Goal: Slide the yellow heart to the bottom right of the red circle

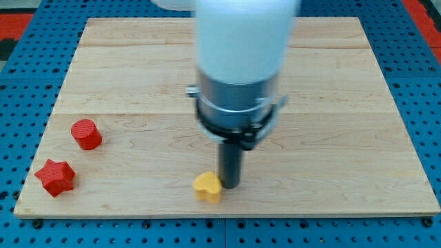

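The yellow heart (207,186) lies on the wooden board (344,103) near the view's bottom, a little left of centre. My tip (229,186) stands right against the heart's right side. The red circle (86,133) sits at the view's left, well to the left of the heart and a little higher. The arm's white and grey body hangs over the middle of the board and hides part of it.
A red star (55,177) lies at the view's bottom left, below and left of the red circle, close to the board's corner. Blue pegboard (420,41) surrounds the board on all sides.
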Robot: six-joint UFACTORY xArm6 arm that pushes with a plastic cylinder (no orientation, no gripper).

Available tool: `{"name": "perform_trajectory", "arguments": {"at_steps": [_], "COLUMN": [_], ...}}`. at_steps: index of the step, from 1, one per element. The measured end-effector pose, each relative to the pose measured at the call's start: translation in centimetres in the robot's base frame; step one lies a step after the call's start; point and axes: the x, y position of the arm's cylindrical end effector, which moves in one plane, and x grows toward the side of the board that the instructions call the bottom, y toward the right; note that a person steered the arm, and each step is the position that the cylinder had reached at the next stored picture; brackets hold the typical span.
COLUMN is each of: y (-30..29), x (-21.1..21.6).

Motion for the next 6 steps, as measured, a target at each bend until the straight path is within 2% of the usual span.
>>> {"name": "perform_trajectory", "arguments": {"at_steps": [1,2,4,5,6], "y": [1.3,-3.1,-14.6,-10.1,-6.7], "x": [1.1,4.4,3.2,4.6,3.4]}}
